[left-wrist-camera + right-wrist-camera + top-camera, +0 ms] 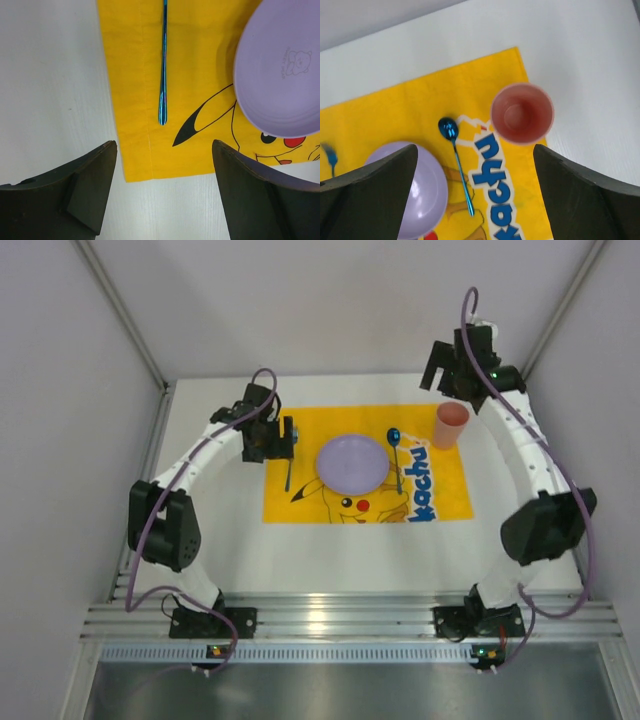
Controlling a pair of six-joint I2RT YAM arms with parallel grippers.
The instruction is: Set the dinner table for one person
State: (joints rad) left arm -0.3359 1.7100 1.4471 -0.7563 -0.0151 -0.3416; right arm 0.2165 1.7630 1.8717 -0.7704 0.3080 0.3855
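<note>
On the counter (210, 540), mat (300, 502) carries plate (350, 462), blue utensil (288, 475), spoon (396, 455) and cup (451, 424); setting looks complete. Left tool (164, 145) and right tool (475, 147) spread, empty.

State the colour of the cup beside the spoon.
The cup is salmon pink, clearest in the right wrist view.

The large plain white rectangular desk (230, 555) carries a yellow rectangular cloth mat (340, 418) with a Pikachu print, lying flat around its middle.
</note>
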